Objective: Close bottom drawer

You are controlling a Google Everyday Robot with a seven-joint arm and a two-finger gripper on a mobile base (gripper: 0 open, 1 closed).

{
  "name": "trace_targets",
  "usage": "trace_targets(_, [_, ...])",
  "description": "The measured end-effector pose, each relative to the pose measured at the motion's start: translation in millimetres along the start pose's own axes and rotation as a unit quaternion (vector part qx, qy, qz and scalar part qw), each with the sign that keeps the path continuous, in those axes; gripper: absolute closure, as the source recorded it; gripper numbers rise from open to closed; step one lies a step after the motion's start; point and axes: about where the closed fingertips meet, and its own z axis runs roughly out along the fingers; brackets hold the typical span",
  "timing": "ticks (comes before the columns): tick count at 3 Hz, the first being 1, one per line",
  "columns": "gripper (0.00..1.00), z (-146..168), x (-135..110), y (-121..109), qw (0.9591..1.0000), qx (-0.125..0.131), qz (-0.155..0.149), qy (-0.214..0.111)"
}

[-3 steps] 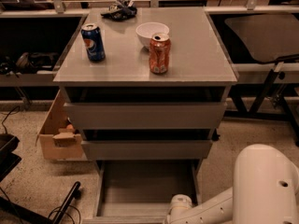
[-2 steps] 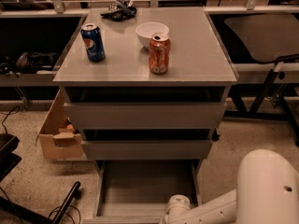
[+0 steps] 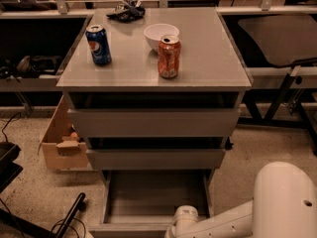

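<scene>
Jaws unseen below frame; bottom drawer (image 3: 154, 196) stays open.

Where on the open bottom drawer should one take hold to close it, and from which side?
Take the top edge of the flat front panel of the bottom drawer, coming from the front: it shows no handle and stands pulled out. A push may serve as well. The arm reaches that panel's right end; the gripper is out of view.
</scene>
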Motion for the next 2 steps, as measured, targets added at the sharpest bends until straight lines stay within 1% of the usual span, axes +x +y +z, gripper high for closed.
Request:
trace_targets(1, [1.00, 7.3, -6.9, -11.6, 0.9999, 0.013, -0.002, -0.009])
trace_targets(2, [1.00, 6.8, -8.3, -14.7, 0.9998, 0.017, -0.003, -0.011])
